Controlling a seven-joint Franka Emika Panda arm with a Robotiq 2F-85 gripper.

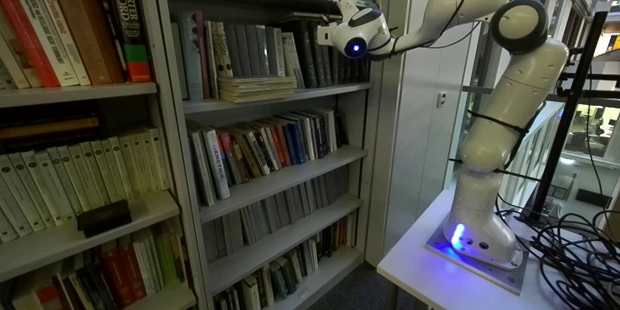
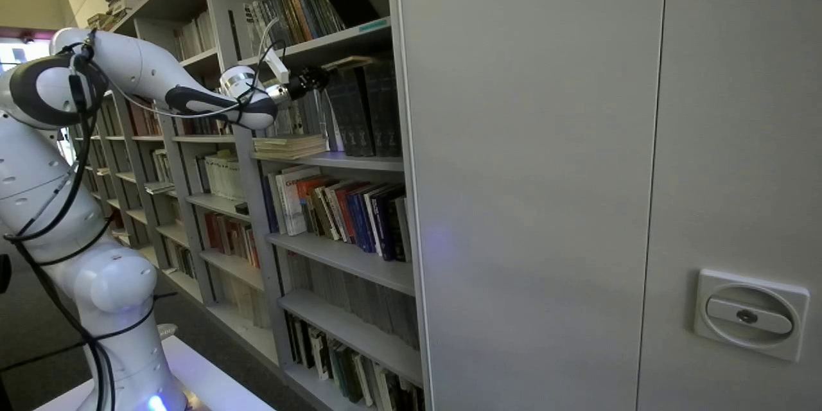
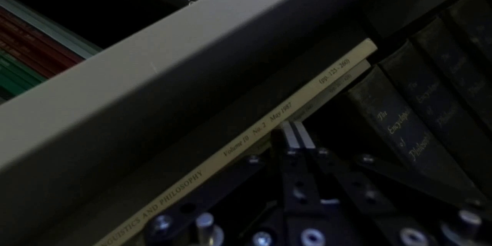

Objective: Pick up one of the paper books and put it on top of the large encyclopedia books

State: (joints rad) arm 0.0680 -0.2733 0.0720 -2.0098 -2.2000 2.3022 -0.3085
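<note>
A stack of pale paper books lies flat on the shelf in both exterior views. Dark, thick encyclopedia books stand upright to its right. On top of them lie thin paper books, the upper one with a cream spine reading "Linguistics and Philosophy" and a dimmer one just under it. My gripper is shut, its pale pads nearly together and nothing visible between them. The fingertips are right at these spines; whether they touch cannot be told. In an exterior view the black gripper reaches towards the encyclopedias' tops.
The shelf board above runs close over the thin paper books. Grey upright books stand behind the stack. A tall cabinet door adjoins the bookcase. The arm's base stands on a white table with tangled black cables.
</note>
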